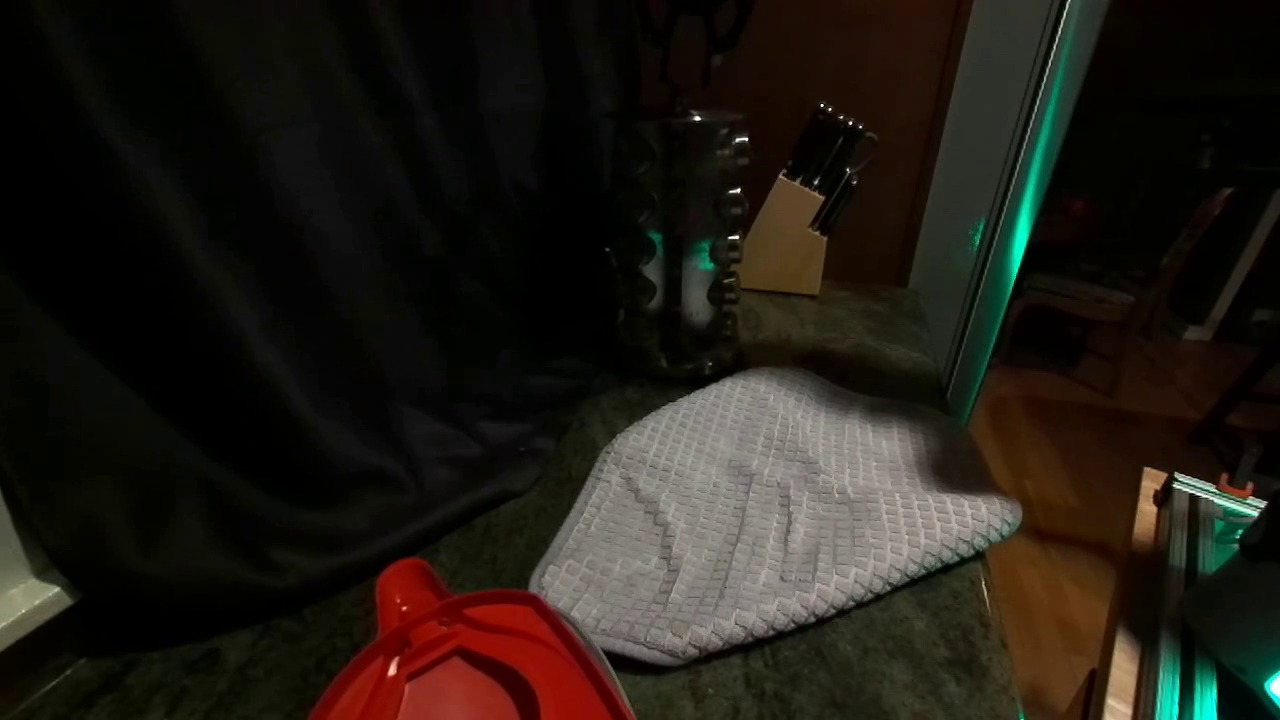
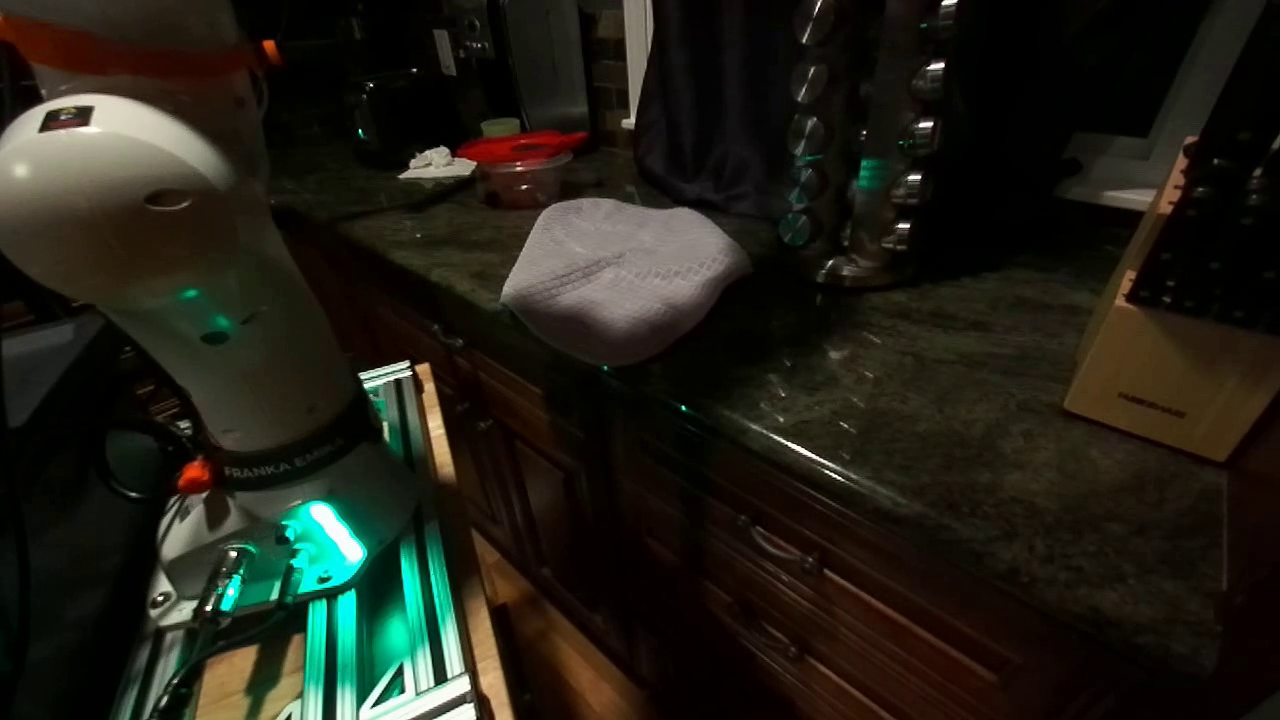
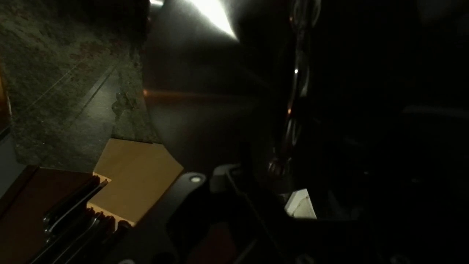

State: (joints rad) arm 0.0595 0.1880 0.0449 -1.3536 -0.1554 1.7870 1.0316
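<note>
Hand (image 1: 688, 66): black on near-black, up at the top edge in an exterior view, parted partway with a smallish gap between the 2 fingers; super murky in the wrist view, so can't tell more from there.
Spice rack (image 1: 688, 240): directly below the hand, standing upright on the table (image 1: 850, 325), tall and round with rows of shiny-capped jars (image 2: 808, 135); honestly can't tell if touched by the fingertips or just below them.
Knife block (image 1: 785, 245): light wood, loaded with black-handled knives (image 1: 830, 150), near the spice rack.
Towel (image 1: 760, 500): pale gray, grid-textured, pretty rumpled, near the foot of the rack and poking out over the table edge.
Tub (image 2: 525, 183): clear plastic with a red lid (image 2: 525, 147), over past the towel from the rack.
Paper (image 2: 435, 163): white, crumpled, next to the tub.
Curtain (image 1: 250, 300): black, draped down onto the table.
Arm (image 2: 110, 200): white, beside the table on a metal frame (image 2: 345, 650), with a green light (image 2: 337, 532) glowing at the base.
Drawers (image 2: 820, 590): dark wood, under the table.
</note>
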